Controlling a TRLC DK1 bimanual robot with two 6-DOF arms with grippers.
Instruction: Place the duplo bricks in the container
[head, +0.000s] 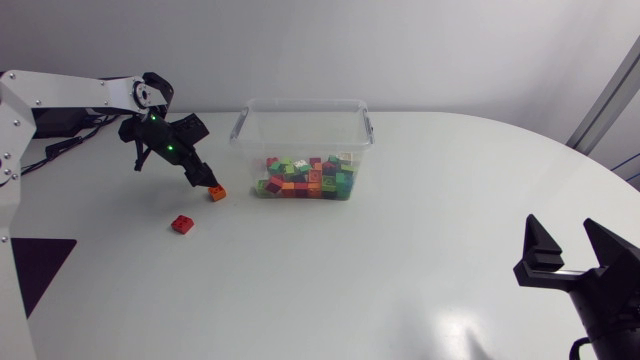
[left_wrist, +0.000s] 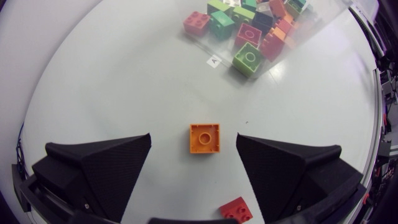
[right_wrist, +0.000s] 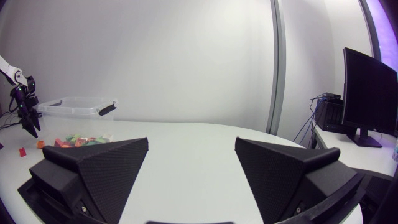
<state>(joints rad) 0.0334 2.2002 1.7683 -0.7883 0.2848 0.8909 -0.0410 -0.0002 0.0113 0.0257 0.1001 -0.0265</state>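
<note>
Left gripper (left_wrist: 193, 137) spread, straddling orange brick (left_wrist: 204, 138), no contact. Centre brick, sink lower, pinch flat sides squarely, lift toward container (head: 300, 108) at 2 o'clock. Right gripper (head: 562, 238) spread, parked.

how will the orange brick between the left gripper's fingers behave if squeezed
The orange brick looks like hard plastic, so probably rigid. Small, likely light. Square and lying flat on the smooth table, it should slide rather than roll.

The tabletop (head: 400, 260) is white, the container (head: 300, 108) clear, its bricks (head: 308, 178) green, red and orange, the loose ones an orange brick (left_wrist: 204, 137) and a red brick (head: 182, 224), and the left claw (left_wrist: 193, 139) and right claw (right_wrist: 191, 146) matte black.
</note>
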